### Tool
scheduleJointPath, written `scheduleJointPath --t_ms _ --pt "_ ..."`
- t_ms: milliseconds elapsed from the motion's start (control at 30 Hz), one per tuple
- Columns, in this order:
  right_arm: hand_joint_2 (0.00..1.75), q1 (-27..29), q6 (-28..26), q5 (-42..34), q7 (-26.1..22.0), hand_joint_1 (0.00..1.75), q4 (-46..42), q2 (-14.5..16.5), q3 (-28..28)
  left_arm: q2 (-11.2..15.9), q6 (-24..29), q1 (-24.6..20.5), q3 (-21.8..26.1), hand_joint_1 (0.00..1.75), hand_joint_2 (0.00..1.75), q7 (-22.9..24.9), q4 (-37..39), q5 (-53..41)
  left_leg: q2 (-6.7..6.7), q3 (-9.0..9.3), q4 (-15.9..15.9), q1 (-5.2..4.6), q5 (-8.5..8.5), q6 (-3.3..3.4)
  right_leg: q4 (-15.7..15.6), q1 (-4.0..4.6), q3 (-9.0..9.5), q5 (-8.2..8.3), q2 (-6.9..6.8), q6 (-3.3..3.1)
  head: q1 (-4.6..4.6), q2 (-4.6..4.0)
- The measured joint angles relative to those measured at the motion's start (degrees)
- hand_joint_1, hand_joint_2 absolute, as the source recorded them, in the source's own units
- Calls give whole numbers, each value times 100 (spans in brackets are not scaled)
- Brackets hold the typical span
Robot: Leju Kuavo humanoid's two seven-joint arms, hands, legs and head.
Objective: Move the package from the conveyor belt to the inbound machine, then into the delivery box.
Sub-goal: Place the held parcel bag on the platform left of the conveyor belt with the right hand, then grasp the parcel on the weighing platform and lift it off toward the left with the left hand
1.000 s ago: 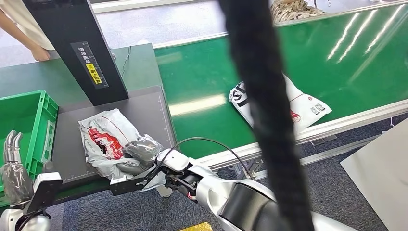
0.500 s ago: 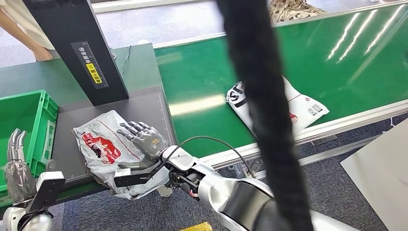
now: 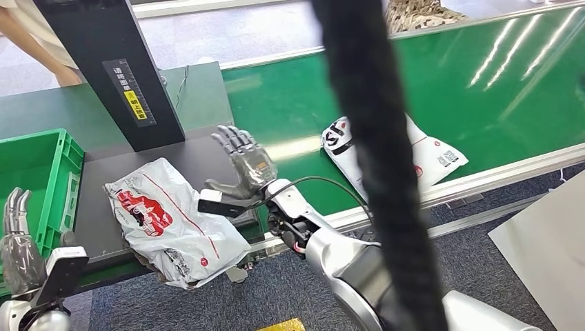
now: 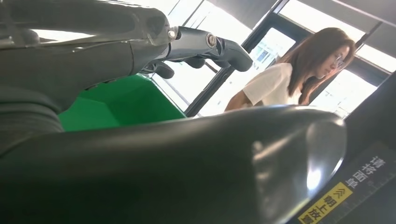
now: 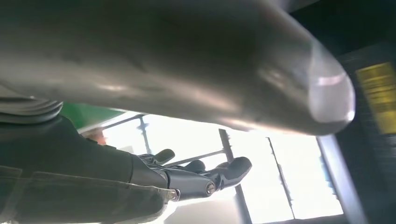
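The package (image 3: 172,231) lies flat on the dark platform of the inbound machine (image 3: 207,155), and its near corner hangs over the platform's front edge above the grey floor (image 3: 276,303). Bare platform shows behind it, up to the foot of the machine's black upright column (image 3: 114,69) with its yellow label. To the left, just beside the platform, sits the green delivery box (image 3: 41,165), its rim level with the platform's side.

The right hand (image 3: 243,165) is up above the platform's right edge, clear of the package, palm facing out and fingers spread apart, holding nothing. The silver right arm runs down from it toward the bottom of the head view, a black cable looping over the wrist. In the right wrist view the right hand's dark fingers (image 5: 205,179) stretch out against bright windows.

The left hand (image 3: 17,241) stands low at the left, fingers pointing upward and close together beside the box's near wall, nothing in it. The left wrist view shows its fingers (image 4: 205,44) extended, green box wall behind.

Right of the machine runs the green conveyor belt (image 3: 296,110), with a second white parcel (image 3: 431,155) lying near its front rail. A thick black cable (image 3: 372,138) crosses the head view. A person (image 4: 289,79) in a white top stands beyond the box.
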Motion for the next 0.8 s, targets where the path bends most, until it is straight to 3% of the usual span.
scheduleJointPath --t_ms 233,400,633,800 --pt "0 -95 555 512 776 0 182 -840 -609 78 -86 48 20 0 0 23 -4 -145 -16 -2 1 -3 0 1 -1 -2 2 1 -8 2 0 0" --pt "0 -88 1069 702 1071 0 512 -1254 -767 239 -42 69 -56 0 0 97 34 -611 -17 -3 0 -3 -1 0 -1 0 -1 1 -8 2 0 0" --pt "0 -16 1302 697 1125 0 820 -1486 -890 436 255 -88 -545 0 0 479 323 -1757 -11 -1 1 -1 0 0 -1 1 -4 1 -6 2 0 0" --pt "0 59 1390 728 976 0 924 -1449 -891 422 378 -940 -1439 0 0 982 1111 -2922 -28 -4 2 -2 6 1 0 -1 3 4 -24 3 2 0"
